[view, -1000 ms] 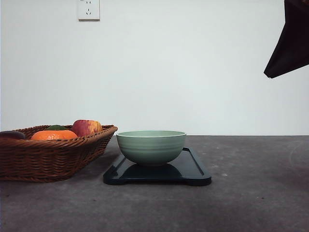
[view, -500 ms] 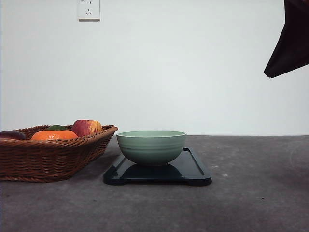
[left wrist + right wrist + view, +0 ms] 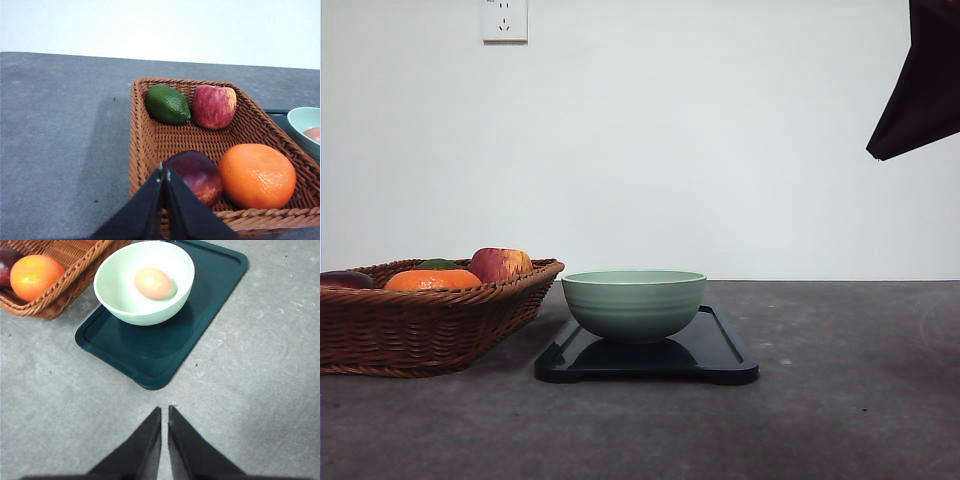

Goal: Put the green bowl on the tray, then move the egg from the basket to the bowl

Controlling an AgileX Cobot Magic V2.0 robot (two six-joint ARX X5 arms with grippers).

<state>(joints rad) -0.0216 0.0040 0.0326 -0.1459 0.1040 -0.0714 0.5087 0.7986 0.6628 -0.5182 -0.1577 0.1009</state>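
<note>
Hanging over bare table with fingers pressed together, your right gripper (image 3: 164,409) is holding nothing. Ahead of it, the egg (image 3: 153,283) is already lying in the green bowl (image 3: 145,282), sitting on the tray (image 3: 150,360) at its basket-side end. Your left gripper (image 3: 164,172), also closed and empty, is hovering over the basket (image 3: 145,150) edge.

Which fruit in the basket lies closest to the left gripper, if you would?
The dark purple-red fruit, right behind the left gripper tips; the others lie farther off.

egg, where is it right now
In the right wrist view the egg lies inside the green bowl, which stands on the tray just beside the basket.
</note>
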